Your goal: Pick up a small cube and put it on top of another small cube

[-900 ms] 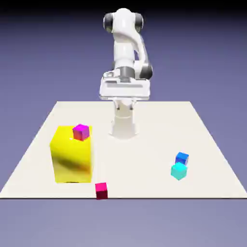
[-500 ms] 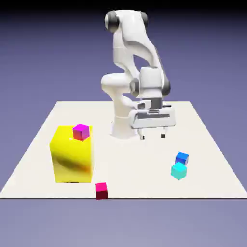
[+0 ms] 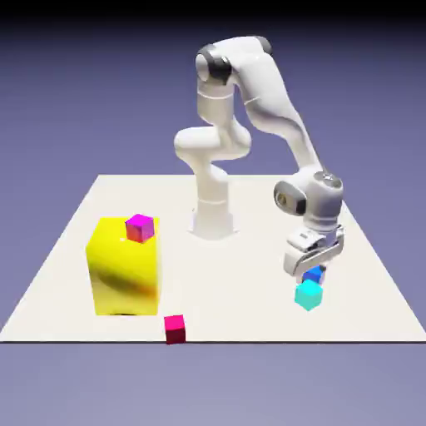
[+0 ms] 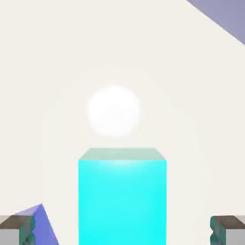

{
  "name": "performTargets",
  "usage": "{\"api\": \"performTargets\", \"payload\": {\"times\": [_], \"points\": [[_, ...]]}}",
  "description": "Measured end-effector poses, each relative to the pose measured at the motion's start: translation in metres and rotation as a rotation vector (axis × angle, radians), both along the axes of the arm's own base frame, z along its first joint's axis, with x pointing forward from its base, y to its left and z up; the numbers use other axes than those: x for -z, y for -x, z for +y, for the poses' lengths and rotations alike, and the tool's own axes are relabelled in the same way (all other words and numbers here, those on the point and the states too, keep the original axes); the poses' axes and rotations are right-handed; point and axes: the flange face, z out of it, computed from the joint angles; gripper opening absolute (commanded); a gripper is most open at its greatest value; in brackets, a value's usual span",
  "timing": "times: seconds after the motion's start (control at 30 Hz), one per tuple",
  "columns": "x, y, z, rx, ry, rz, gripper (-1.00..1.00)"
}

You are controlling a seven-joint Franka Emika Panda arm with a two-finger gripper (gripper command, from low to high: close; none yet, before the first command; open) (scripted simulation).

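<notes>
A cyan cube [image 3: 308, 294] sits on the table at the exterior view's right, close to a blue cube [image 3: 314, 274] just behind it. My gripper [image 3: 309, 268] hangs low over this pair and partly covers the blue one. In the hand view the cyan cube [image 4: 122, 201] fills the space between the two grey fingertips [image 4: 16, 229], which stand far apart at the bottom corners without touching it. A corner of the blue cube [image 4: 40, 225] shows at lower left. The gripper [image 4: 122, 232] is open.
A large yellow block [image 3: 125, 266] stands at the exterior view's left with a magenta cube [image 3: 140, 227] on its top. A crimson cube [image 3: 175, 328] lies near the front edge of the white table [image 3: 250, 200]. The robot's base stands at the back middle.
The arm swung from the middle to the exterior view's right and came down. The gripper now sits just over the cyan and blue cubes. No cube has moved.
</notes>
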Motion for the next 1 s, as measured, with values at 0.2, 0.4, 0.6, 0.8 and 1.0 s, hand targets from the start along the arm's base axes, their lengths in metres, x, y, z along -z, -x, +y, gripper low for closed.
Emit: {"api": "performTargets", "payload": {"times": [0.2, 0.4, 0.6, 0.8, 1.0], "points": [[0.016, 0.001, 0.0, -0.001, 0.001, 0.0, -1.0], [-0.046, -0.04, -0.05, 0.19, 0.008, 0.002, -1.0], [-0.071, -0.123, -0.243, 0.801, 0.012, 0.004, -1.0], [-0.075, -0.134, -0.372, 1.164, 0.0, 0.002, -1.0], [-0.022, -0.132, -0.371, 1.164, 0.002, 0.002, 1.0]]}}
